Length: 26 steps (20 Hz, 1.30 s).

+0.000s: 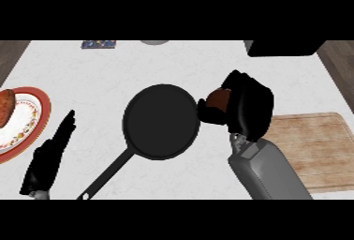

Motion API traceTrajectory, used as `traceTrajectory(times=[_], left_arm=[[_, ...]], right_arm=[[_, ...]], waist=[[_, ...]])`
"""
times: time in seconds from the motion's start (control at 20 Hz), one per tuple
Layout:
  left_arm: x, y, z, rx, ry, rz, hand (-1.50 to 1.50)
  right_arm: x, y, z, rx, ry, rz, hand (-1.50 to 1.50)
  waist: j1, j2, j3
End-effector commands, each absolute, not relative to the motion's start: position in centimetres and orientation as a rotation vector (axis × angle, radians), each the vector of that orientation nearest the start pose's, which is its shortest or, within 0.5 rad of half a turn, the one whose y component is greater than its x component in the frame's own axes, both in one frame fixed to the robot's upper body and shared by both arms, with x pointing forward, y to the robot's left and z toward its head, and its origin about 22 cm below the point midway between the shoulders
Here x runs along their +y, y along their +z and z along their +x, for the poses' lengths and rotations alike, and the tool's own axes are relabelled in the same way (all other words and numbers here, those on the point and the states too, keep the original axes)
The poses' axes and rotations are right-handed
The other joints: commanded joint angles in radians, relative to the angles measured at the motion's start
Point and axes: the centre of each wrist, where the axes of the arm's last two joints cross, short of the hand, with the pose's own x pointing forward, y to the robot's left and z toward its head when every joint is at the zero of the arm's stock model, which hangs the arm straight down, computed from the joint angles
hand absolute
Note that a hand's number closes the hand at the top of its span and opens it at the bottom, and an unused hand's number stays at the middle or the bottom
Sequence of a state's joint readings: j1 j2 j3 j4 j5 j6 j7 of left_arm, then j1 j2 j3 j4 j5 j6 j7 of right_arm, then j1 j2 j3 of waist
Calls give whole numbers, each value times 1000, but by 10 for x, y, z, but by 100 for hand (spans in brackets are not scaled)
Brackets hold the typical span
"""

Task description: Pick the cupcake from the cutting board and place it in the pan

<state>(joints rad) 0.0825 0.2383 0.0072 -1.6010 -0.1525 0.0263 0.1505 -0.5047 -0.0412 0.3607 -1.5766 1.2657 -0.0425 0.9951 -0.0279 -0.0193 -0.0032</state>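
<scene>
Clearly the carrying step is in hand. On the white counter (pixel 173 61) the wooden cutting board (pixel 318 140) lies at the right, and the black pan (pixel 161 122) lies in the middle, its handle pointing to the lower left. The right hand (pixel 249 105) is between them, its fingers curled around the cupcake (pixel 220 97), which is just beside the pan's right rim and not yet over it. The left hand (pixel 48 154) rests open at the lower left. Next, I think, the right hand must go a little more left, above the pan, then lower and open.
</scene>
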Motion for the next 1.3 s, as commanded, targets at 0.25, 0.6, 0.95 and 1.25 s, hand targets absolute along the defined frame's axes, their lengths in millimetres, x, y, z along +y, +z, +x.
traceTrajectory(times=[0.25, 0.6, 0.95, 1.25], left_arm=[[274, 8, 236, -1389, -275, 325, 0], [268, 5, 238, -1403, -304, 301, 0], [260, 16, 248, -1435, -341, 276, 0], [255, 11, 247, -1440, -361, 258, 0]], right_arm=[[-42, 119, 324, -1243, 415, -1150, 150], [-45, 68, 366, -1138, 446, -1125, 150], [-59, 58, 388, -1014, 424, -883, 150], [-71, 45, 384, -1043, 150, -684, -150]], waist=[[59, 26, 3], [93, 38, 3], [140, 54, 6], [160, 55, 7]])
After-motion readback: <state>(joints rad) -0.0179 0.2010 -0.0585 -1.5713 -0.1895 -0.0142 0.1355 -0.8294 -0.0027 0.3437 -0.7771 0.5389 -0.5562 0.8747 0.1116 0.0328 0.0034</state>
